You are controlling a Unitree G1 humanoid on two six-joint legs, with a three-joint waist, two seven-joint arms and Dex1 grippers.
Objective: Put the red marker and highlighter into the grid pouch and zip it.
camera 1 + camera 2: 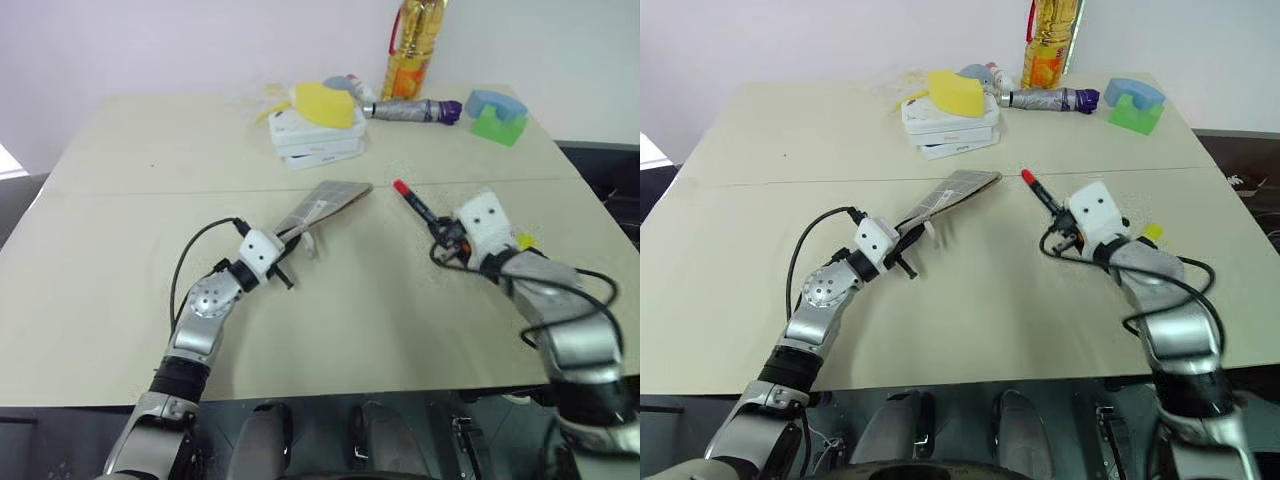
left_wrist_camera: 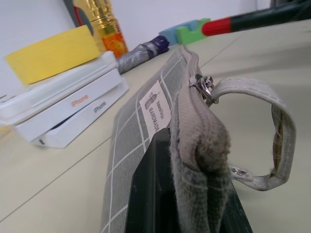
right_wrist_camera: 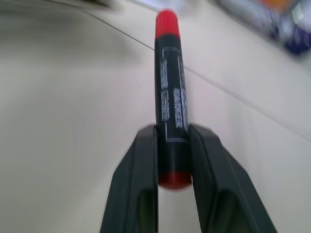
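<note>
I had the right gripper [image 3: 173,145] clamped on the marker [image 3: 170,92], red tip pointing ahead of it. The left gripper [image 2: 182,189] pinched the pouch [image 2: 146,126] edge; its fingers were mostly hidden. The highlighter [image 1: 1152,231] peeked from behind my right wrist.

"HANDMADE" on pouch label [image 2: 156,108], "iPhone" on boxes [image 2: 80,101]

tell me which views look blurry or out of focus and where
Right wrist view: the marker clamped in the right gripper has readable lettering, but the table and things behind it are streaked. Left wrist view: the pouch edge nearest the lens is soft, while its label is readable. Head views: the right arm is blurred and the rest sharper, with soft shadows under both arms.
</note>
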